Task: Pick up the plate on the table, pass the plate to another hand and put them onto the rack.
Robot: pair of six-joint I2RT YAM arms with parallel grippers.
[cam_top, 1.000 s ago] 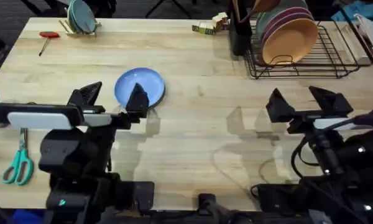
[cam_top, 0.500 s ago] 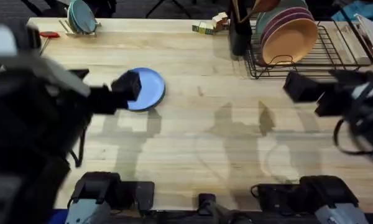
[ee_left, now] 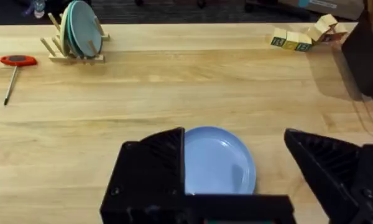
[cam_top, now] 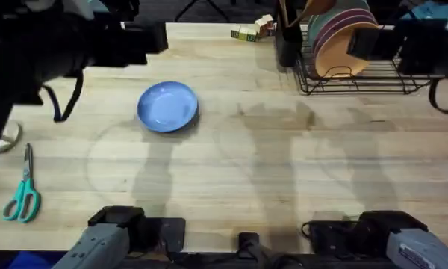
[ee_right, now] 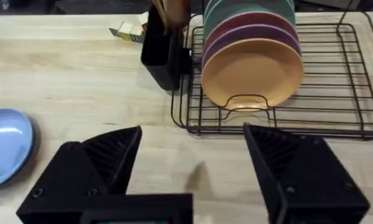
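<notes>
Overhead: plate (cam_top: 168,106) flat on the table (cam_top: 269,172), left of centre, nothing on it; scissors (cam_top: 21,196) at the left edge; both arms have lifted up and back since a second ago. Left wrist: left gripper (ee_left: 236,168) jaws apart above the plate, teal plate (ee_left: 81,36) in its wooden holder (ee_left: 62,53) and a red-handled tool (ee_left: 15,62) far behind. Right wrist: right gripper (ee_right: 193,168) jaws apart, facing the rack (ee_right: 336,93) with the orange plate (ee_right: 253,73) in front and a black utensil cup (ee_right: 163,56) beside.

Plate (cam_top: 168,107) flat on table (cam_top: 231,172) left-centre, rack (cam_top: 373,67) w/ upright plates (cam_top: 347,45) far right.
</notes>
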